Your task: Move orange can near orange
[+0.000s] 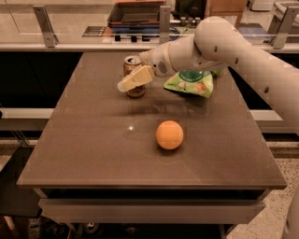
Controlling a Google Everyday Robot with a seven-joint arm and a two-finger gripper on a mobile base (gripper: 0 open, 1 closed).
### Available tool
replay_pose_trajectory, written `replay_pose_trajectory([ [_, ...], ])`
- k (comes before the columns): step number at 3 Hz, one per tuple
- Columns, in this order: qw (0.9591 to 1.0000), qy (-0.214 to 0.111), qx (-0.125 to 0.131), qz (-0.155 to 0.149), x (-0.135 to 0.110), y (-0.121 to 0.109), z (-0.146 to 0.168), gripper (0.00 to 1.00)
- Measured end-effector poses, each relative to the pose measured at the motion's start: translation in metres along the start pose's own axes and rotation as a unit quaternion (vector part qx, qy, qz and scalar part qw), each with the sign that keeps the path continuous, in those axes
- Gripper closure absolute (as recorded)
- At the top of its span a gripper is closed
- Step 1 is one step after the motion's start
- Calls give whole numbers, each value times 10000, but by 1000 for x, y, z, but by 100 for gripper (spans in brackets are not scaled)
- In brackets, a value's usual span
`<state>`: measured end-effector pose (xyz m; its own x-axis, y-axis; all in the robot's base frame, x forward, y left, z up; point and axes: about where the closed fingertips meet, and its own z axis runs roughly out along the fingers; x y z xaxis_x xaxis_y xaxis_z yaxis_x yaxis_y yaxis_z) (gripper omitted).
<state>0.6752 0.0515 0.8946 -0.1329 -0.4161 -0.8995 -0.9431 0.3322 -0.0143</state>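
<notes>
The orange can [131, 63] stands upright on the brown table [84, 154] at the back, left of middle. Its silver top shows. The gripper [131, 80] reaches in from the right on the white arm [219, 39] and sits right in front of the can, covering its middle. The orange [169, 135] is a smooth round fruit on the table, well in front of the can and a little to its right. Bare table lies between them.
A green snack bag [191, 83] lies right of the can, partly under the arm. A counter rail with metal posts [46, 25] and a dark tray [135, 14] run behind the table. The table's front edge is near the bottom.
</notes>
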Motion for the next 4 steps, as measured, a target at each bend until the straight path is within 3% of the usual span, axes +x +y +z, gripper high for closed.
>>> replay_pose_trajectory([
  [1, 9999, -26, 39, -127, 1, 1, 5, 18],
  [3, 9994, -5, 216, -262, 6, -2, 5, 65],
  [4, 9992, -10, 135, -367, 12, -9, -13, 87],
])
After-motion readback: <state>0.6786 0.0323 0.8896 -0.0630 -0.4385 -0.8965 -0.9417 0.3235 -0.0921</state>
